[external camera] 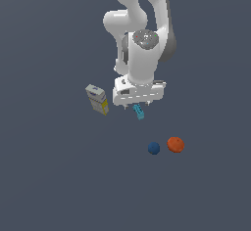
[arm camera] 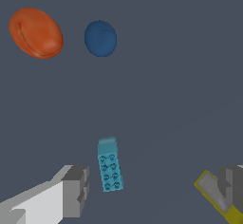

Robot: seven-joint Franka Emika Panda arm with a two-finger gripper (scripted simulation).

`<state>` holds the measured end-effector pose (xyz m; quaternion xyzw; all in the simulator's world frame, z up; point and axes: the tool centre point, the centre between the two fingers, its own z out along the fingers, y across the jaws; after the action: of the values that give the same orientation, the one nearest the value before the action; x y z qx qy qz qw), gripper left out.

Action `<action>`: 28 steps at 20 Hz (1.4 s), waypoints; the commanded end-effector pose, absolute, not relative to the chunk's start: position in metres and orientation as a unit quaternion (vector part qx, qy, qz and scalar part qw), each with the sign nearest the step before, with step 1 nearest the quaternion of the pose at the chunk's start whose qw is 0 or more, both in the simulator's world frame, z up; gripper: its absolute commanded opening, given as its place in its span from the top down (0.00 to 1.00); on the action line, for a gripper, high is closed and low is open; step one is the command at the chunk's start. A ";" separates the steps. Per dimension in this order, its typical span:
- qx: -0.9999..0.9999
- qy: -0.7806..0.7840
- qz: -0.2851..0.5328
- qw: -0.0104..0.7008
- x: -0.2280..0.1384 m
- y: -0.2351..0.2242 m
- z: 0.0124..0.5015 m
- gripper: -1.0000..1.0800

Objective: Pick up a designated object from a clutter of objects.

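Fingers (arm camera: 76, 190) spread wide, holding nothing; brick (arm camera: 109, 167) lies on the floor btwn them, much nearer this one, long axis running roughly across the closing line, so pads should meet its long sides; gripper (external camera: 139, 103) hovers well above; carton (external camera: 97, 99) beside, balls further off.

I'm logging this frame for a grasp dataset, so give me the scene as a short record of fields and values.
target: teal brick, studs up, lying on the floor
gripper: gripper open, above the brick, fingers either side, not touching
carton: grey-white-yellow carton, toward the exterior view's left of the brick
balls: blue ball and larger orange ball, side by side, apart from the brick
grasp status: brick not yet held
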<state>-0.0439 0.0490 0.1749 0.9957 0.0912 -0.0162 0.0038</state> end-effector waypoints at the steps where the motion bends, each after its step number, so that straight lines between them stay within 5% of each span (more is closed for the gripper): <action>1: 0.994 0.104 -0.013 0.004 -0.054 0.054 0.156 0.04; 16: 0.986 0.164 -0.002 0.001 -0.115 0.072 0.081 0.04; 28: 0.985 0.172 -0.001 0.000 -0.125 0.074 0.071 0.04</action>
<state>-0.1243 0.0735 0.0720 0.9851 0.1718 -0.0004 0.0001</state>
